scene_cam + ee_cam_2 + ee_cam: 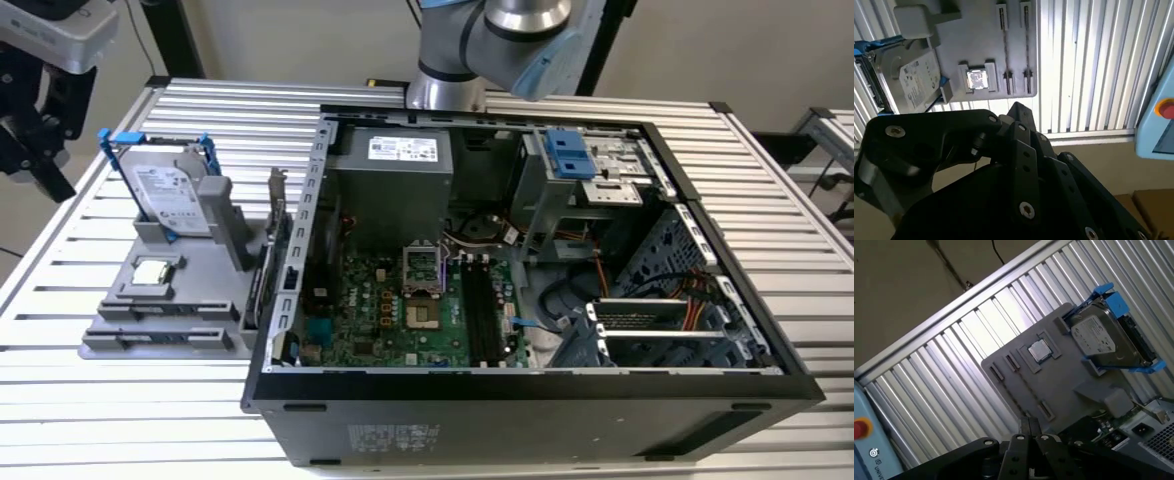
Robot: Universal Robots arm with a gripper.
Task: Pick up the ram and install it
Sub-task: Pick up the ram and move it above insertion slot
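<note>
Approach step, nothing picked yet. Black gripper (1016, 112) hovers above grey plastic parts tray (979, 45); it is closed. Green ram stick probably sits edge-on in 1 of the tray's 2 long slots (1002, 45), too thin to confirm. The pick calls for a slot-aligned descent.

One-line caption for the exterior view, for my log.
Open computer case on slatted table; grey fixture beside it holds a hard drive and silver chip.
</note>
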